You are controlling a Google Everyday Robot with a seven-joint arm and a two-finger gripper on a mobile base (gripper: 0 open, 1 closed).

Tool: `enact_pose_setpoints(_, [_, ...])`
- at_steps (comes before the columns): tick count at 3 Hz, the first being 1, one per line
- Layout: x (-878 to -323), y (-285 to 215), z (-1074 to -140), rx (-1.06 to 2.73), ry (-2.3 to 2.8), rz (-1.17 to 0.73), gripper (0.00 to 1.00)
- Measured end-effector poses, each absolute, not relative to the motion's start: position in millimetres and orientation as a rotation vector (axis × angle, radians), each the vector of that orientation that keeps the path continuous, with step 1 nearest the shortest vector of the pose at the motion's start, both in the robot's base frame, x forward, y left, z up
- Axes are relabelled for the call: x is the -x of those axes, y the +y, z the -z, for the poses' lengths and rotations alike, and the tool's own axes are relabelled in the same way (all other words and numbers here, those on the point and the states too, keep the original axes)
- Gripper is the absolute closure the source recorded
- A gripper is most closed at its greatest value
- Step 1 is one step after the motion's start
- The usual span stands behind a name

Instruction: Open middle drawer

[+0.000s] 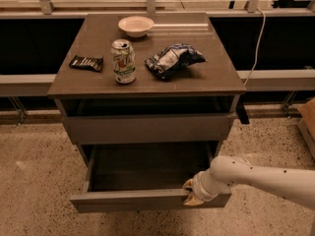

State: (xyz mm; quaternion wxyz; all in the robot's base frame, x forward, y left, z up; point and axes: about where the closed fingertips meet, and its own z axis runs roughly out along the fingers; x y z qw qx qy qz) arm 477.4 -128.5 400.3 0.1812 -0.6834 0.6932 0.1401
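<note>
**Middle drawer stands open, pincer at its front**

At the lower right of the frame, the robot's white arm [266, 178] reaches in from the right edge. Its pincer [193, 194] sits at the right end of the middle drawer [133, 200]. It is opening around the top edge of the flat front, one tip inside the dark box and one outside.

The drawer juts well out from the cabinet across the lower centre of the frame, and its shallow box looks empty. The pull therefore seems to be at or near its end. The next move would likely be to finish the release, then a straight retreat that does not nudge the front back in.

Above it, the upper drawer front [147, 128] sits close to the cabinet face with a dark gap over it. Farther back, the surface [197, 80] carries a can [123, 61], a dark snack bar [86, 63], a crumpled bag [173, 60] and, farthest, a bowl [136, 25].
</note>
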Motion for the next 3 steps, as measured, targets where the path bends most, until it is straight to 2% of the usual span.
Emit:
enact_pose_setpoints(2, [-475.3,-126.9,-398.0,1.933,1.957,-0.403,0.13])
enact_pose_setpoints(3, [-474.5,-126.1,-397.1,1.934,1.957,-0.407,0.0])
